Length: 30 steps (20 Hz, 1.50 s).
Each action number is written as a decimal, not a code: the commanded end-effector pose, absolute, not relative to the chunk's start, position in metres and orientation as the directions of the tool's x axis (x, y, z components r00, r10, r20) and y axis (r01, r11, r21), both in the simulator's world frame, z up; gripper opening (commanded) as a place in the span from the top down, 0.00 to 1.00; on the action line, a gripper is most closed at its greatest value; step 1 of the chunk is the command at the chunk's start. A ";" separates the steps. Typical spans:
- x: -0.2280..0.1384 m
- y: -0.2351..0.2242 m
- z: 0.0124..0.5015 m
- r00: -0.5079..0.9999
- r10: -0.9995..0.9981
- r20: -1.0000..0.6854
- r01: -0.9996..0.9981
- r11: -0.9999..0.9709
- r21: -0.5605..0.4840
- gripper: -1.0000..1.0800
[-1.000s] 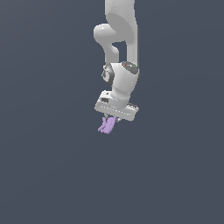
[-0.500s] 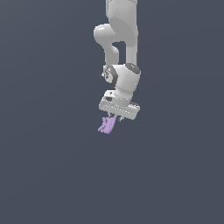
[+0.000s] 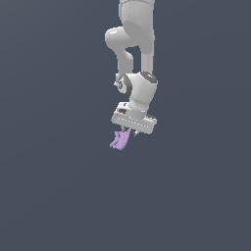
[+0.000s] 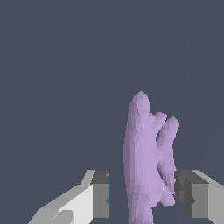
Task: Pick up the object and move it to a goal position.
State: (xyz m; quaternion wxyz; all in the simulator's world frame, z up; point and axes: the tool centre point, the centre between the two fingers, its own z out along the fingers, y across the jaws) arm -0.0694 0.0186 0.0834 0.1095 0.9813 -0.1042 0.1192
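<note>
I am in no real room, only a bare simulated space. All round me lies one flat, even slate-grey backdrop with no floor line, wall or furniture. My white arm [image 3: 133, 73] and everything else show smooth, faceted, computer-drawn surfaces with soft, plain shading.

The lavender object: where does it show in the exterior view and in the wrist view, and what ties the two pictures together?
Exterior view: the lavender object hangs just below the white gripper, near the picture's middle.
Wrist view: the object fills the lower middle, standing between the jaws; one jaw looks to touch it, the other shows a gap.
Shared landmark: the gripper's two fingers, at the object's top in one view and flanking it in the other.
</note>
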 end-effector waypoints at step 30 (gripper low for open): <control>-0.060 0.000 0.081 0.950 -0.179 0.257 -0.231 -0.954 0.189 1.00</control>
